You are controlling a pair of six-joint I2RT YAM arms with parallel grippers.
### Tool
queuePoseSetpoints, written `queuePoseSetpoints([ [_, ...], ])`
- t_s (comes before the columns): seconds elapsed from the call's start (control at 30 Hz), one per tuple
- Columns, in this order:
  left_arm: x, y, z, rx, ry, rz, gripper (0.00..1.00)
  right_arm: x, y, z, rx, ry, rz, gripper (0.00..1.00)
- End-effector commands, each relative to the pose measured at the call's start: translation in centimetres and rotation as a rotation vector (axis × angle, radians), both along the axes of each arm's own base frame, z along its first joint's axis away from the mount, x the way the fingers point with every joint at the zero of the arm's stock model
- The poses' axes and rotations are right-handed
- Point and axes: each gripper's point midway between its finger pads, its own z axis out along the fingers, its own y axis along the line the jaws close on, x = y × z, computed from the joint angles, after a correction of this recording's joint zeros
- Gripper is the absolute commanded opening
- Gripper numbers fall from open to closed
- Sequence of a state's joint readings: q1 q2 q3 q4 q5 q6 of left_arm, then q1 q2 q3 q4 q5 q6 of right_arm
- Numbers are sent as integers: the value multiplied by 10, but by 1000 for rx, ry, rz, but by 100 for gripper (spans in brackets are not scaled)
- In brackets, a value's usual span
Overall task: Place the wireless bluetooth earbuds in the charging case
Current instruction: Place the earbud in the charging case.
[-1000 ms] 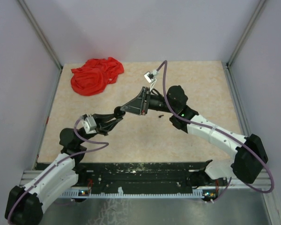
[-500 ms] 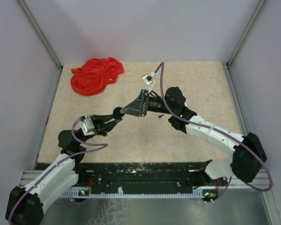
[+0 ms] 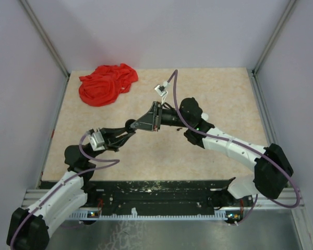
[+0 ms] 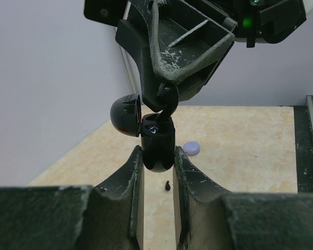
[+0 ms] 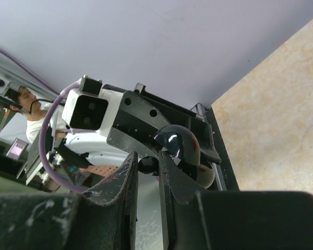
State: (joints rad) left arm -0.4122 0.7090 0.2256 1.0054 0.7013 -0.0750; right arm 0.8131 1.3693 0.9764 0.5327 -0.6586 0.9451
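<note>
My left gripper (image 4: 156,156) is shut on a glossy black charging case (image 4: 157,146) and holds it upright above the table, its lid (image 4: 124,114) flipped open to the left. My right gripper (image 5: 147,166) is shut on a small black earbud (image 5: 147,165) and holds it from above right at the case's open mouth (image 4: 155,125). In the top view the two grippers meet at mid-table (image 3: 133,125). A second tiny black earbud (image 4: 167,185) lies on the table below the case.
A lavender round puck-shaped case (image 4: 191,148) lies on the beige table beyond the grippers. A crumpled red cloth (image 3: 107,83) lies at the far left. Grey walls enclose the table on three sides; a black rail (image 3: 161,190) runs along the near edge.
The right arm has shifted a little left toward the left gripper. The left gripper holds still.
</note>
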Motion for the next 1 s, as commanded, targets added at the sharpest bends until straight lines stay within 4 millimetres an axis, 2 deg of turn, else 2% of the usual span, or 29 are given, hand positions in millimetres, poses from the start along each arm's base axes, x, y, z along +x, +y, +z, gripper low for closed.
queuePoseSetpoints([
  [0.0,-6,3,12,-24,-51,-4,1,-14,4,22,53,-46,49,14],
  [0.3,-5,4,12,-28,-49,7,1,-13,1,22,50,-31,28,14],
  [0.57,-5,5,13,-35,-53,11,1,2,0,4,6,39,-67,14],
  [0.97,-8,7,16,-46,-60,12,1,17,-11,-7,-31,69,-201,27],
])
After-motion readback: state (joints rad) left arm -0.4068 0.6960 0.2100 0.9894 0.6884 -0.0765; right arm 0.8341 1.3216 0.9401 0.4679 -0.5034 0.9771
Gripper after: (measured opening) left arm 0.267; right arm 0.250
